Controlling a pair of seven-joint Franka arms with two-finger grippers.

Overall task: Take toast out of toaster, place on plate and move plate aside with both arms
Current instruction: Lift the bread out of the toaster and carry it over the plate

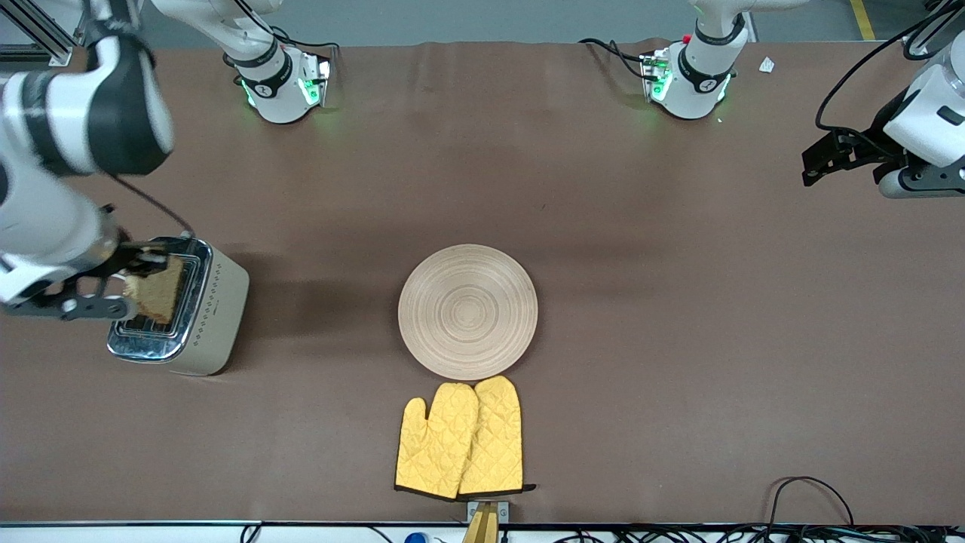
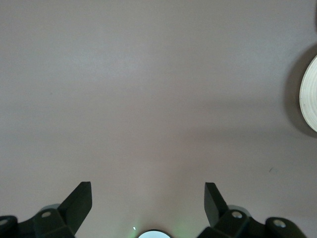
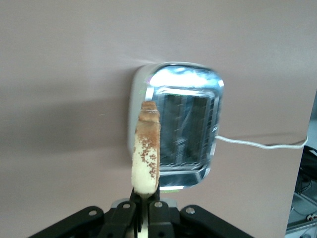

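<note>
The toast (image 1: 160,296) is a brown speckled slice held upright over the top of the silver toaster (image 1: 197,320), at the right arm's end of the table. My right gripper (image 1: 138,271) is shut on its upper edge. In the right wrist view the toast (image 3: 146,153) shows edge-on between the pinched fingers of the right gripper (image 3: 147,199), with the toaster's slots (image 3: 185,131) below it. The round beige plate (image 1: 467,311) lies bare at mid-table; its rim (image 2: 311,94) shows in the left wrist view. My left gripper (image 1: 818,162) hangs open over bare table at the left arm's end, with nothing between the fingers of the left gripper (image 2: 148,198).
A pair of yellow quilted oven mitts (image 1: 460,441) lies just nearer to the front camera than the plate. A white cord (image 3: 262,144) runs from the toaster. Cables (image 1: 807,498) trail along the table's front edge.
</note>
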